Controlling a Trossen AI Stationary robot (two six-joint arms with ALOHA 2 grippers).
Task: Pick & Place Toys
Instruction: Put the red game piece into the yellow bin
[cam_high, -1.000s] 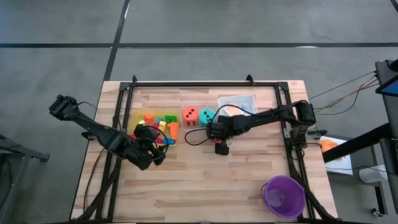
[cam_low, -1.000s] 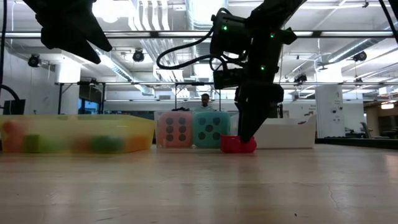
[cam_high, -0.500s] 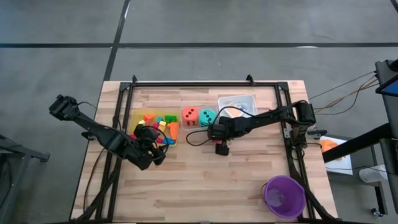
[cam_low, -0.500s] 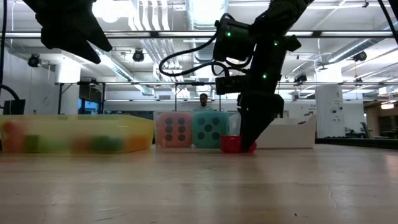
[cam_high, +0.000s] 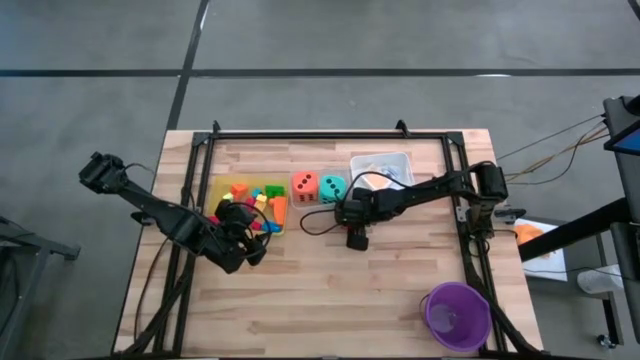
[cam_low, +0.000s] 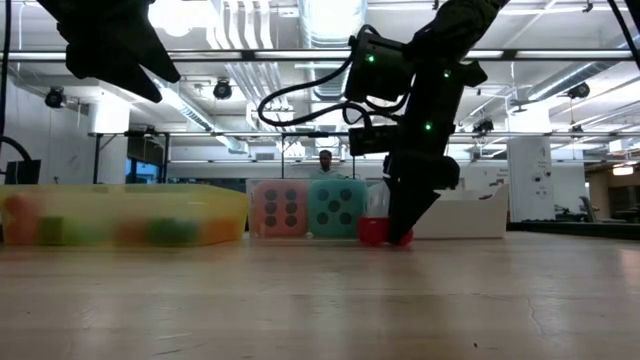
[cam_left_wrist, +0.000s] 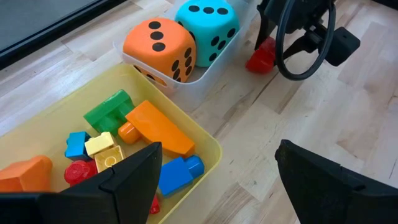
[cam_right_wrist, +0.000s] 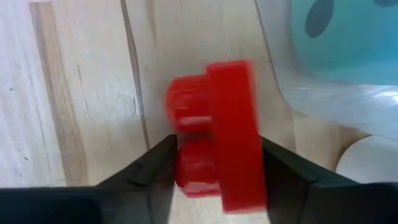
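Right gripper (cam_high: 355, 238): reaches down to the wooden surface (cam_high: 330, 290) near its middle, jaws closing on both sides of a red block (cam_right_wrist: 217, 134)
Red block: sits on the surface just beside the clear tray (cam_left_wrist: 186, 87), on the teal die's side
Dice: an orange die (cam_left_wrist: 160, 48) and a teal die (cam_left_wrist: 208, 22) stand side by side in the clear tray
Left gripper (cam_high: 245, 240): hangs above the near edge of the yellow tray (cam_left_wrist: 208, 146), jaws spread wide and empty
Yellow tray: holds green, orange, blue, yellow and red blocks
White tray (cam_high: 385, 163): behind the right arm
Purple cup (cam_high: 457, 314): at the surface's near right corner, well apart from the toys
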